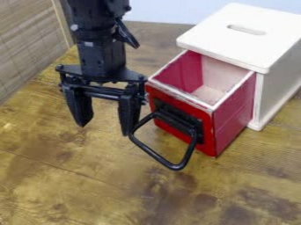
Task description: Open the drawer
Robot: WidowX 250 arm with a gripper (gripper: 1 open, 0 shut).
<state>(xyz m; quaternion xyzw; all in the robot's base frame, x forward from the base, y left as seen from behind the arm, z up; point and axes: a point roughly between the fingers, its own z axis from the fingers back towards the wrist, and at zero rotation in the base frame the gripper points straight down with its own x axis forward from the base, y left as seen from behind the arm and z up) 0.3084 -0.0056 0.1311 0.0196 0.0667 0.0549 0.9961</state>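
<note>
The red drawer [223,119] stands pulled well out of the white cabinet [265,48], its pale wooden inside showing from above. A black plate and a large black wire loop handle [165,148] hang on its front, the loop lying toward the table. My black gripper [106,121] hovers just left of the drawer front, above the loop's left side. Its two fingers [132,116] point down and stand wide open with nothing between them. They do not touch the handle.
The wooden table [70,189] stretches to the front and left. A woven panel [26,44] stands at the far left. The white cabinet has a slot on its top.
</note>
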